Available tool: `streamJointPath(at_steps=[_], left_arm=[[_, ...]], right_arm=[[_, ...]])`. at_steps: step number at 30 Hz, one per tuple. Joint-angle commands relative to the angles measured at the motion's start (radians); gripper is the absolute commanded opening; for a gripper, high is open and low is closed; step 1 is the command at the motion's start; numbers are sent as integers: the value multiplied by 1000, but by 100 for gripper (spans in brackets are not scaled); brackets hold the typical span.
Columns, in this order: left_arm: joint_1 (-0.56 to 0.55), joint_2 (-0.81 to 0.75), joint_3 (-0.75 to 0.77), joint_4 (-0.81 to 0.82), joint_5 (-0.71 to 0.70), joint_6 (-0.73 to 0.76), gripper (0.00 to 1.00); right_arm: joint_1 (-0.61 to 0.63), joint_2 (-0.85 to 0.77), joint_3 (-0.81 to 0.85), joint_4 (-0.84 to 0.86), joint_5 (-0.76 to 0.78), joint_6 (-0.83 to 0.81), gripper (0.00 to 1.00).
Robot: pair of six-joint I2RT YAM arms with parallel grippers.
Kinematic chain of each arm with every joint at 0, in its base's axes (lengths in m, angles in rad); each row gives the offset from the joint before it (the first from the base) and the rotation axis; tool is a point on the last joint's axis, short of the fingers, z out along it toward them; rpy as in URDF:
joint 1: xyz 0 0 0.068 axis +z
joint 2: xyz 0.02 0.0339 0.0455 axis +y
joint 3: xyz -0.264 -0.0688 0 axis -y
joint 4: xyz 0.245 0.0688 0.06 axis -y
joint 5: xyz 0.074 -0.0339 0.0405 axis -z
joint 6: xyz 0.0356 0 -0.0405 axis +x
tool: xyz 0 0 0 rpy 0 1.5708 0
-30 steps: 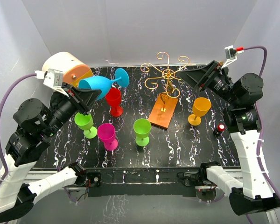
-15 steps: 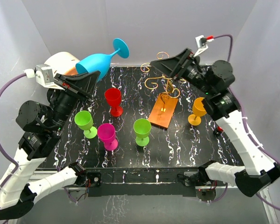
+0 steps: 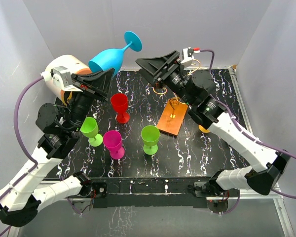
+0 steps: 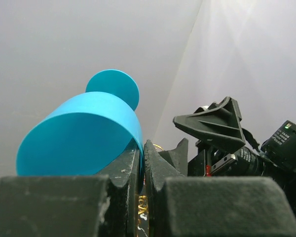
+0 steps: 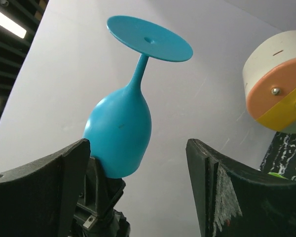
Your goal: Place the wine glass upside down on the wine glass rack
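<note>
My left gripper point(image 3: 107, 75) is shut on the rim of a blue wine glass point(image 3: 108, 58) and holds it high over the table's back left, with the foot point(image 3: 133, 39) up and to the right. In the left wrist view the fingers point(image 4: 143, 150) pinch the glass wall point(image 4: 84, 133). My right gripper point(image 3: 149, 65) is open and empty, facing the glass from the right. In the right wrist view the blue glass point(image 5: 121, 126) sits between and beyond its spread fingers point(image 5: 138, 148). The gold wire rack point(image 3: 161, 90) on its orange-brown base point(image 3: 173, 118) is mostly hidden behind the right arm.
A cream-and-orange cylinder point(image 3: 66, 71) stands at the back left and also shows in the right wrist view point(image 5: 281, 94). On the table stand a red glass point(image 3: 120, 106), two green glasses point(image 3: 90, 129) point(image 3: 150, 137) and a magenta glass point(image 3: 113, 142). An orange glass point(image 3: 203, 129) peeks out under the right arm.
My left gripper has lifted the blue glass higher and to the right. My right arm has swung left across the rack and now faces the glass, open.
</note>
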Motion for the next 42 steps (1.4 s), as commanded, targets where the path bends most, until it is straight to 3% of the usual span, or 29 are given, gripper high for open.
streamJointPath(at_steps=[1, 13, 21, 27, 37, 42], left_arm=[[-4, 6, -1, 143, 17, 34, 0], [-4, 17, -9, 134, 39, 26, 0], [-3, 24, -12, 137, 56, 10, 0], [-4, 31, -13, 144, 60, 10, 0], [-4, 29, -12, 148, 73, 4, 0], [-4, 53, 20, 124, 100, -7, 0]], right_arm=[[18, 51, 81, 99, 34, 133, 76], [34, 141, 185, 124, 71, 223, 68], [38, 228, 347, 12, 73, 255, 59], [38, 239, 353, -27, 96, 272, 50], [39, 275, 399, -71, 103, 257, 47], [38, 290, 407, -48, 87, 273, 33]])
